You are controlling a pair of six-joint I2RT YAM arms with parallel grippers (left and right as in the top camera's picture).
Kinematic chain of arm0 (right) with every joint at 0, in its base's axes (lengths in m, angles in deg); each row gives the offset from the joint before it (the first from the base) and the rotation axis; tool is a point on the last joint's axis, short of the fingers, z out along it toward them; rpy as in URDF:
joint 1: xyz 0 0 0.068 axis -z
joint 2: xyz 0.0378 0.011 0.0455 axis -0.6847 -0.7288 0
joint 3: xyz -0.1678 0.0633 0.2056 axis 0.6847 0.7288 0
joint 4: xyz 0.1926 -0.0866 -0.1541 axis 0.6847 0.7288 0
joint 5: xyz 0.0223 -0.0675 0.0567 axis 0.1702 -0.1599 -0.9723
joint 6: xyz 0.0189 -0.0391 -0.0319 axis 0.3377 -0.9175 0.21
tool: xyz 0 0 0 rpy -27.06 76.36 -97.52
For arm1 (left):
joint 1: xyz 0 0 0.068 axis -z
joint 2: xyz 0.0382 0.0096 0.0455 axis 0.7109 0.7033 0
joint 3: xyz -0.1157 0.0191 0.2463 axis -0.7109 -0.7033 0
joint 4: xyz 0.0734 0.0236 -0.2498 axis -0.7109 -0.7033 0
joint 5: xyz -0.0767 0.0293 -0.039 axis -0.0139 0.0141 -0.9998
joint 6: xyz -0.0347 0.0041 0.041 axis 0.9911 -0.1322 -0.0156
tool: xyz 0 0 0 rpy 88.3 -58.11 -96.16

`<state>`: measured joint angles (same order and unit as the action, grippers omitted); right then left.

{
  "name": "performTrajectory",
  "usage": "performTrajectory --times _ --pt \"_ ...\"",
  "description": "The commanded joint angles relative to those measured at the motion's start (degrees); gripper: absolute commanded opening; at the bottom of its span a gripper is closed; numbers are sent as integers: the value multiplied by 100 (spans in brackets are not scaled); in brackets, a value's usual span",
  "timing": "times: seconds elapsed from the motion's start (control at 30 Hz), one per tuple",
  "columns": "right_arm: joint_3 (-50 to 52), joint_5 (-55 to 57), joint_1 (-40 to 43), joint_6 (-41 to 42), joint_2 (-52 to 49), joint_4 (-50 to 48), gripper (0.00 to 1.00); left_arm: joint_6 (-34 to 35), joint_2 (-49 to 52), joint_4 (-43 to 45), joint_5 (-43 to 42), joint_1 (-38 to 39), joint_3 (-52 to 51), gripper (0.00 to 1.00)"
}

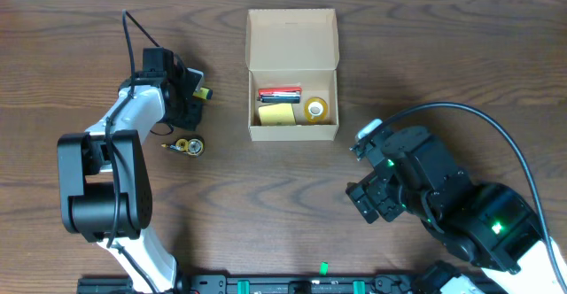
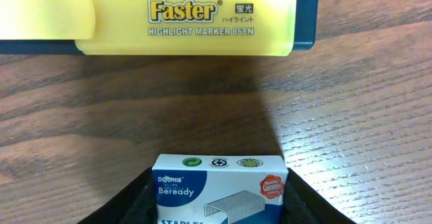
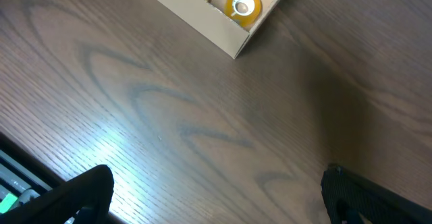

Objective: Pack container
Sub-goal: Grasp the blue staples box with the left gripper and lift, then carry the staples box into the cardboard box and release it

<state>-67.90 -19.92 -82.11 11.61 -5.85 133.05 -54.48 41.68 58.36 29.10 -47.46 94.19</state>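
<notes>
Noted left gripper [image 1: 190, 94] clenched on staples box [image 2: 219, 187] beside highlighter [image 2: 182, 18], for transfer to container [image 1: 292, 37]. Noted right gripper [image 3: 214, 193] released, parked clear of route

Overhead: bright, even light, soft shadows beside both arms on the dark brown wood-grain worktop [image 1: 425, 46]. Left wrist: sharp, print on the yellow plastic highlighter marker [image 2: 182, 18] legible, shadow just below it. Right wrist: slightly soft, white glare lower left, right hand [image 3: 216, 177] near-black.
</notes>
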Motion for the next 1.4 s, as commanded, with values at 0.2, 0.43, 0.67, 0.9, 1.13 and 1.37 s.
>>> performTrajectory --times 0.2,0.43,0.67,0.9,1.13,1.37 --pt "7 15 24 -68 -2 4 99 514 101 -435 17 -7 494 35" --pt "7 15 24 -68 -2 4 99 540 -42 -1694 -4 17 1790 27" --pt "7 15 24 -68 -2 4 99 1095 -107 -2522 -157 715 2830 26" --pt "7 15 24 -66 -2 4 99 2155 -107 -2516 -481 1685 2898 25" --pt "7 15 24 -68 -2 4 99 3047 -105 -2413 -603 2608 2898 23" --pt "7 15 24 -68 -2 4 99 3657 -96 -1958 -476 3106 2850 24"
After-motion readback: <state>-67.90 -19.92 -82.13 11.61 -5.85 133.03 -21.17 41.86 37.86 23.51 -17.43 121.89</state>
